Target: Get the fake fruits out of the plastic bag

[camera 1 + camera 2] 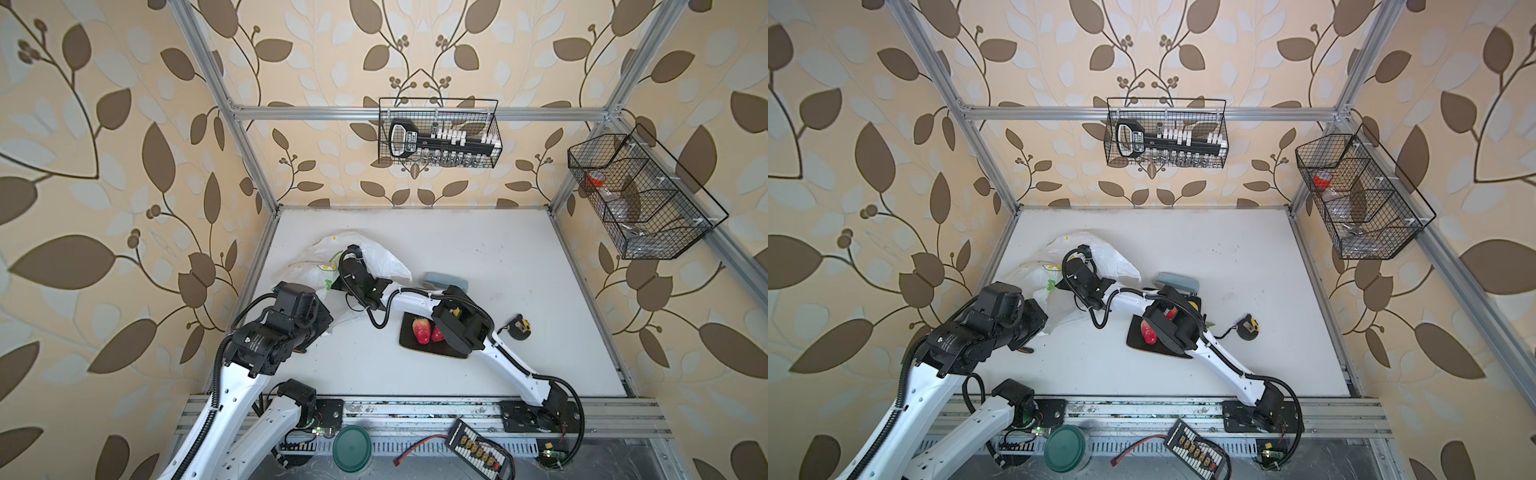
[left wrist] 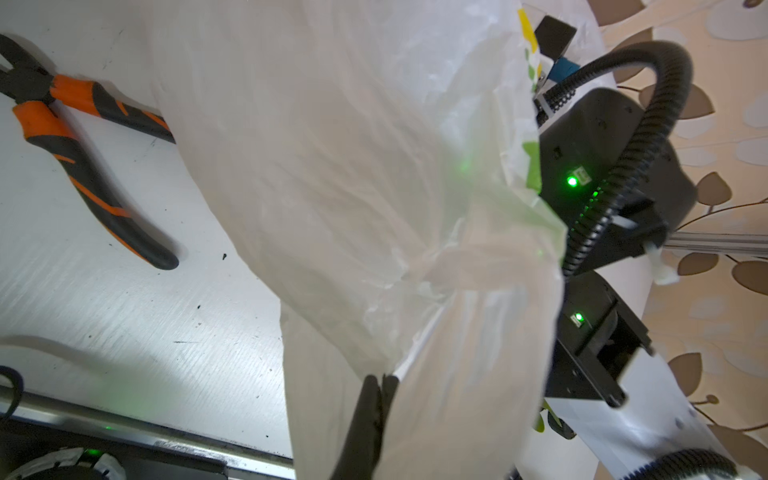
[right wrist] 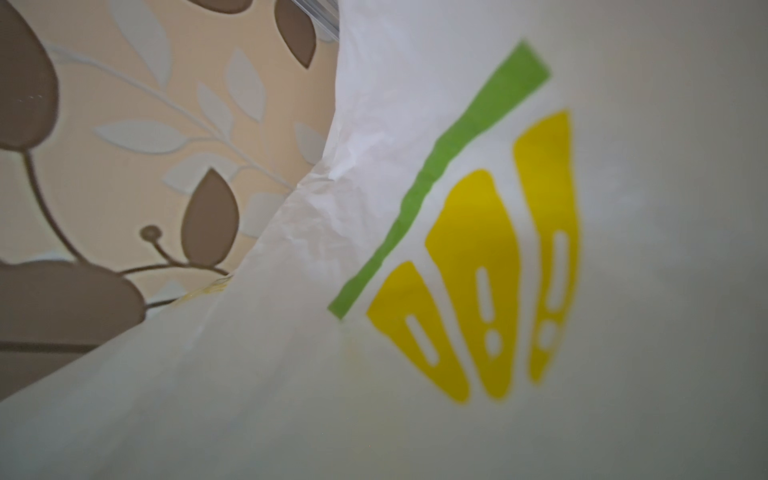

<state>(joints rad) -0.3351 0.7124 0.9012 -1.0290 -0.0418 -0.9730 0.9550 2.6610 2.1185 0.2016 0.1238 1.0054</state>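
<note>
Near end first: the left fingers (image 2: 368, 411) are pinched completely together on a fold of the bag (image 1: 386, 262). The thin film is squeezed between the two black pads, and that edge is stretched toward the near left.

Beside it, pliers (image 2: 83, 166) lie flat on the white scuffed surface (image 1: 498, 270). They have rubbery orange-and-black grips, handles a little apart, and one handle end is hidden behind the film.

A bit right of centre there's a flat black tray (image 1: 409, 347) with two glossy red strawberries (image 1: 422, 330) on it. The one in plain sight lies near-to-far, tip toward the near edge and green cap at the far end. The other is half hidden under the right arm (image 1: 415, 297).

That arm crosses over the tray and goes far-left into the bag. The bag sits on the left half of the surface at mid depth. It's crinkly translucent white, a crumpled heap with no tidy long axis, showing yellow lemon wedges and green bits.

The right fingers are buried in it. The right wrist view is mostly blurry film with the print right up close, so I honestly can't tell how far open they are or whether they've got anything.

Just right of the bag there's a rounded grey-blue block (image 1: 444, 280).
</note>
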